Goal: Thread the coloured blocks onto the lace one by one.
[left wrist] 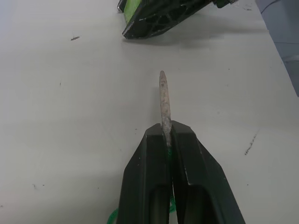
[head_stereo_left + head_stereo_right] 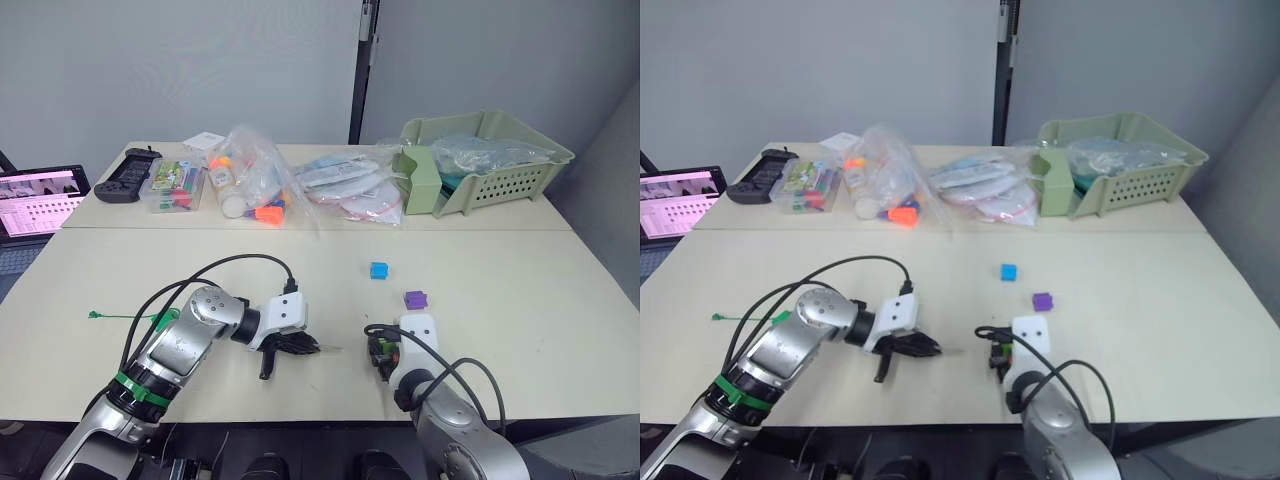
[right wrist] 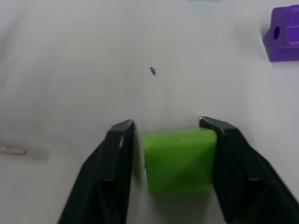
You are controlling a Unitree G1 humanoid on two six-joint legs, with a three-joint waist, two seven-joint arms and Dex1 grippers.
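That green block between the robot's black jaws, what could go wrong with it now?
1. The green block sits between the right gripper jaws with a gap on one side, so it looks loose. It might twist or slide away when the jaws close.
2. The left gripper pinches the lace by its thin pale tip. If block and tip don't line up, the tip could miss the hole and push the block away.

Two pale tables point(image 2: 200, 262) pushed together, grey wall point(image 2: 180, 70) behind, dark vertical post point(image 2: 358, 70) splitting it.
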